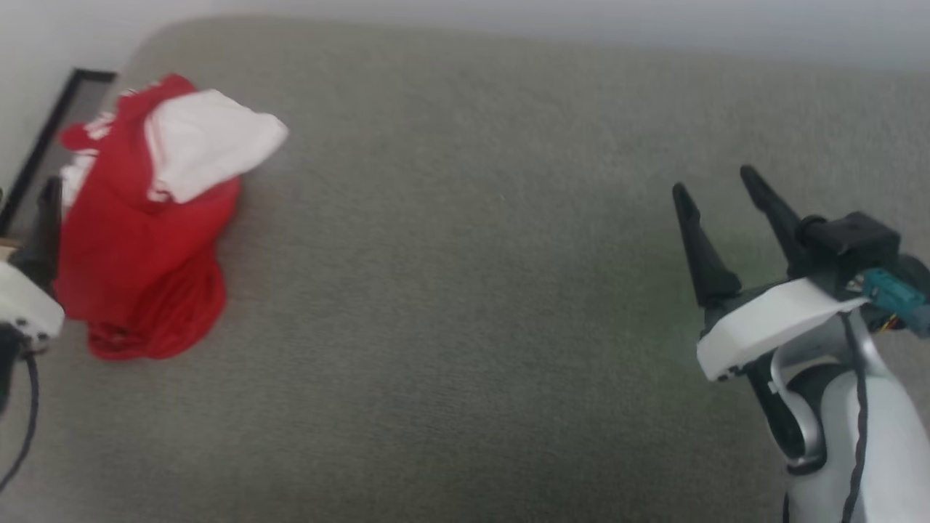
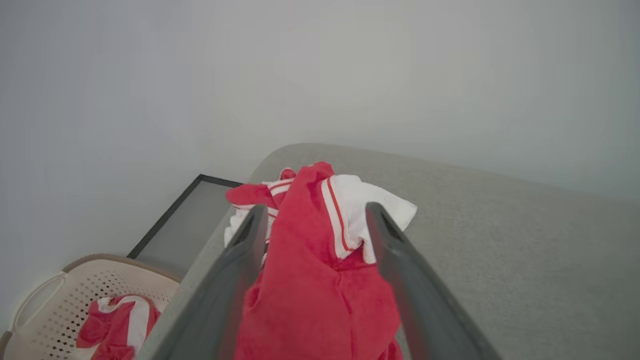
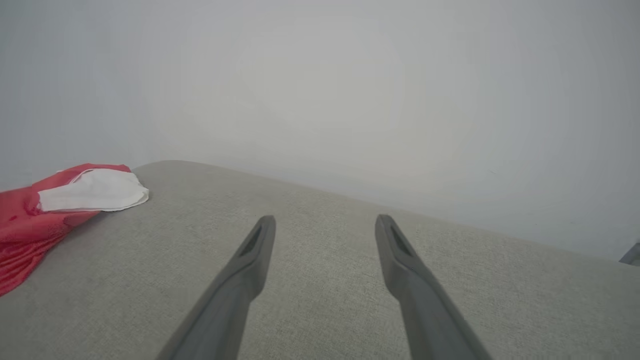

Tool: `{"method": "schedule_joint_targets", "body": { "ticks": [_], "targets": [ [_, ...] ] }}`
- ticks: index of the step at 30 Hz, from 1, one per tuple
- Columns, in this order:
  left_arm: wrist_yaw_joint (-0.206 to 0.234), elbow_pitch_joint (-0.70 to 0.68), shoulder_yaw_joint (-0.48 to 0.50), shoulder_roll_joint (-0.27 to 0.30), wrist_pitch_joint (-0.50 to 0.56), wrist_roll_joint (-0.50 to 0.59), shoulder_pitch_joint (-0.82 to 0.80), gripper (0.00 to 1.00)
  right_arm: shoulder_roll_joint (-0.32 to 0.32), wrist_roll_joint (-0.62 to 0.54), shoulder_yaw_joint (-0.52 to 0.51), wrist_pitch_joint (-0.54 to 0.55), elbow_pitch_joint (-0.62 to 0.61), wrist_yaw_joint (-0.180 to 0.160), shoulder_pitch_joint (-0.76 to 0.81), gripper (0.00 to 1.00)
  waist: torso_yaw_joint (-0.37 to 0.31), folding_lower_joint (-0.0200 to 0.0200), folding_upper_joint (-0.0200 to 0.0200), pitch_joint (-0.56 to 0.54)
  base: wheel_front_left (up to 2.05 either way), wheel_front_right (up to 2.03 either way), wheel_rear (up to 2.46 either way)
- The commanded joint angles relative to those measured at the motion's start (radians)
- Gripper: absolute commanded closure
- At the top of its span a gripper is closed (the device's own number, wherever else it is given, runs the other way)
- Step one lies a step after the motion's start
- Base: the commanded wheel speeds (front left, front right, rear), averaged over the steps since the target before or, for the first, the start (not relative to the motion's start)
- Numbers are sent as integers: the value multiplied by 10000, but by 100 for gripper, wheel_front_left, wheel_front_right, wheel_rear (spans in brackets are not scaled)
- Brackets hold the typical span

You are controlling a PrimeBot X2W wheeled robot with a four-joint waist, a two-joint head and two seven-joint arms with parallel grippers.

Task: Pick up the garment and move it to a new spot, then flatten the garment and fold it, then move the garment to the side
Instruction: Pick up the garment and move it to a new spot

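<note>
The garment (image 1: 145,218), red with a white sleeve on top, lies crumpled at the far left of the grey padded surface (image 1: 472,305). In the left wrist view the garment (image 2: 310,280) sits bunched between the two spread fingers of my left gripper (image 2: 316,209), which is open and is held up short of it. One dark finger (image 1: 48,218) of that gripper shows at the garment's left edge in the head view. My right gripper (image 1: 714,181) is open over bare surface at the right, far from the cloth. In the right wrist view the garment (image 3: 45,210) lies at the far left, and the right gripper (image 3: 325,220) holds nothing.
A beige perforated basket (image 2: 55,295) stands beyond the surface's left end, with another red-and-white cloth (image 2: 117,325) in it. A black-framed panel (image 2: 192,215) lies beside it against the pale wall. The surface's rounded far edge runs close behind the garment.
</note>
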Motion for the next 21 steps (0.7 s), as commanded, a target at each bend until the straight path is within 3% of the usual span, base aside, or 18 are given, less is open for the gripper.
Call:
{"method": "schedule_joint_targets", "body": {
  "ticks": [1,13,21],
  "targets": [
    [-75,285,-36,32,163,-104,-292,0,-22,-93,-30,45,-97,1,-153,0,-526,0,0,791,0,0,0],
    [-560,4335,-934,59,2709,-498,-3383,0,-130,-415,-184,447,-1069,1,-584,0,-1103,0,0,2395,0,0,0],
    [-639,6291,-1787,-682,4701,-621,-4142,0,-205,-595,-342,784,-1651,1,-609,0,-1061,0,0,2972,0,0,0]
  ]
}}
